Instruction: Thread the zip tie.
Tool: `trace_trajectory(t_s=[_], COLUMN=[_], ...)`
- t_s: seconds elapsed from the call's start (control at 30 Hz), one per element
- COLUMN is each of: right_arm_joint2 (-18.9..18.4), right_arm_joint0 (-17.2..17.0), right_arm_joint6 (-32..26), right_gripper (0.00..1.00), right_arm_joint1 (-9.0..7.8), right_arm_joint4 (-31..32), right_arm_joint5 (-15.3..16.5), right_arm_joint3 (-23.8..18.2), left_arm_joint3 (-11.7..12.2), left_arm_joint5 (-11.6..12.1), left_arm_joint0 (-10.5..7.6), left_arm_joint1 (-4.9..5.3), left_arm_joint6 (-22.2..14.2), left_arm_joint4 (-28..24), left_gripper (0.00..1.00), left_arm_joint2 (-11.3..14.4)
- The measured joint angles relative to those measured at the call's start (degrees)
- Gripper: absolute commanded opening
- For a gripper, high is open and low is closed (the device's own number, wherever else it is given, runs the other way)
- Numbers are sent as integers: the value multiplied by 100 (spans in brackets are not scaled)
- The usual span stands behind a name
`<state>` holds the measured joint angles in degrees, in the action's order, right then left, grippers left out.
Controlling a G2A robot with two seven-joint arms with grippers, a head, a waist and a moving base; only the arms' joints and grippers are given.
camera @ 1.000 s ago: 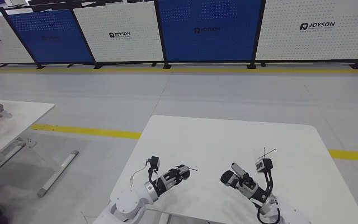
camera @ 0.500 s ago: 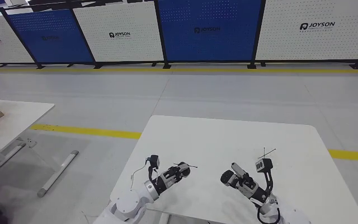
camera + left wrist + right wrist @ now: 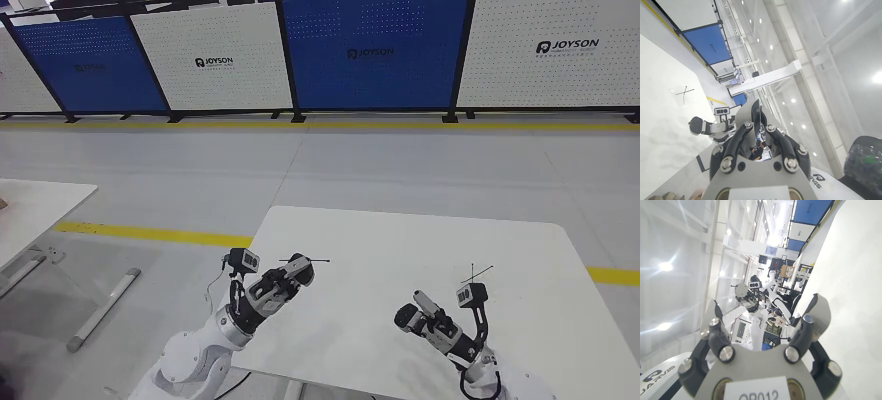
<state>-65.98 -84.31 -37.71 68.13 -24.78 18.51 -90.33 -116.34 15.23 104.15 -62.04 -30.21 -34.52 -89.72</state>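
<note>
Left gripper (image 3: 299,267) pinches a thin zip tie (image 3: 318,261) above the worktop (image 3: 400,235); right gripper (image 3: 765,305) gapes wide, holding nothing.

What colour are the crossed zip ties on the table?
Black. The zip ties show best in the left wrist view, against the white table.

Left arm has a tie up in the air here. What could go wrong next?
1. The left hand pinches the thin zip tie with a long part sticking out free; it could twist or slip.
2. It is held near the edge of the table, so a drop might reach the floor.
3. The two spare ties lie crossed; the open right hand might drag both.
</note>
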Motion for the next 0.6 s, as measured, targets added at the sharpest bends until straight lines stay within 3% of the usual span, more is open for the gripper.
trace_trajectory(t_s=[0.37, 0.47, 0.6], right_arm_joint2=[0, 0, 0], right_arm_joint0=[0, 0, 0], right_arm_joint6=[0, 0, 0], right_gripper=[100, 100, 100], right_arm_joint1=[0, 0, 0], right_arm_joint4=[0, 0, 0], right_arm_joint5=[0, 0, 0], right_arm_joint3=[0, 0, 0], left_arm_joint3=[-12, -58, -243], left_arm_joint5=[-23, -55, 59], left_arm_joint0=[12, -57, -85], left_arm_joint1=[0, -8, -31], left_arm_joint6=[20, 51, -19], left_arm_joint4=[2, -4, -537], left_gripper=[0, 0, 0], left_arm_joint2=[-12, 35, 9])
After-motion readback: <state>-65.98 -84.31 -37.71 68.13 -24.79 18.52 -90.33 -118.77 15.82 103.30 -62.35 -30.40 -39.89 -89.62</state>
